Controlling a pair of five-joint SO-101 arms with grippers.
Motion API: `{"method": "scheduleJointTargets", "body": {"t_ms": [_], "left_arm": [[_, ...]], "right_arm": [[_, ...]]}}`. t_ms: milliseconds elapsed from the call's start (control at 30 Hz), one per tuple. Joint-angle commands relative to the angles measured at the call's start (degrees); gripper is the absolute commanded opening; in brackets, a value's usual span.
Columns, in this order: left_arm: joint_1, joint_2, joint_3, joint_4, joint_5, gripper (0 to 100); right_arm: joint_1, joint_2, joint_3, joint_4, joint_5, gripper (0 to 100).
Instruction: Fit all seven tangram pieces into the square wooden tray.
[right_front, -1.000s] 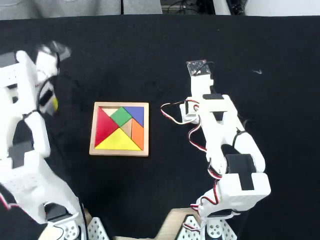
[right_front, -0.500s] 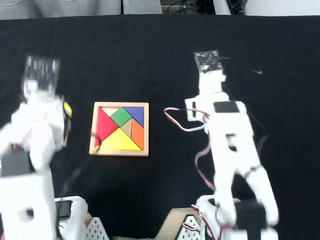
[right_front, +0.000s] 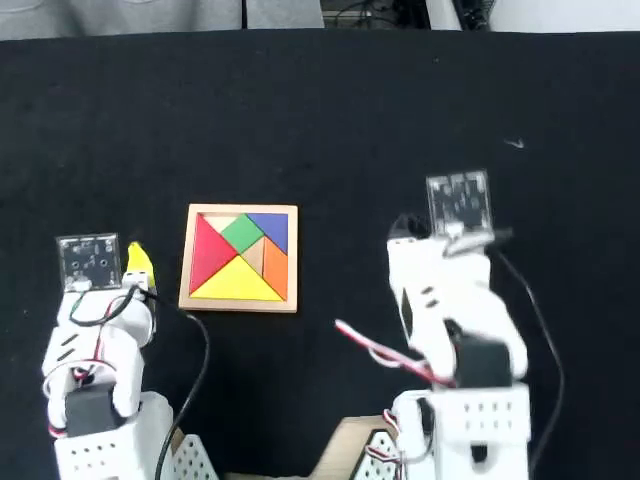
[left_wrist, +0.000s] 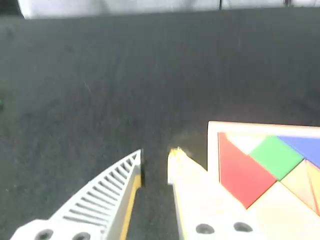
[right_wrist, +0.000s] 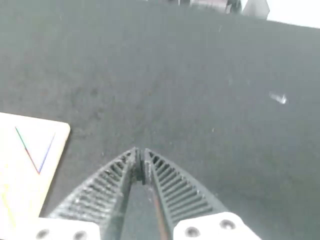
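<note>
The square wooden tray (right_front: 240, 306) lay on the black bench (right_front: 330, 110) just left of centre in the high view. The tangram pieces lay flat inside it, among them a red triangle (right_front: 207, 252), a yellow triangle (right_front: 238, 282) and a green square (right_front: 241, 232). The left end effector (left_wrist: 157, 165), at the lower left of that frame near the tray's left rim, was slightly spread and empty, while the right end effector (right_wrist: 140, 155), over bare bench right of the tray, was pressed together on nothing.
</note>
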Motion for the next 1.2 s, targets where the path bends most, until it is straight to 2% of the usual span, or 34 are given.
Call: {"method": "scheduleJointTargets", "body": {"t_ms": [0,200,300,567,733,967,1167], "left_arm": [[-0.31,-0.09,2.77,-5.54,0.70,10],[-0.22,-0.09,10.07,-10.64,0.70,10],[-0.31,0.00,10.33,-9.14,0.70,10],[-0.22,0.44,10.24,-7.30,0.62,10],[0.13,0.00,10.24,-1.85,0.62,10],[-0.13,0.00,10.24,3.16,0.62,10],[0.04,0.00,10.24,4.04,0.62,10]], "right_arm": [[0.35,-10.95,4.53,0.53,-0.18,1.1],[0.35,-25.27,13.93,0.44,-0.18,1.1],[0.35,-31.69,18.51,0.35,-0.18,1.1],[0.62,-30.99,26.07,-3.34,-0.18,1.1],[0.62,-30.37,31.25,-5.45,-0.18,1.1],[0.70,-31.25,30.99,2.73,-0.18,1.1],[0.70,-31.43,30.99,18.55,-0.26,1.1]]}}
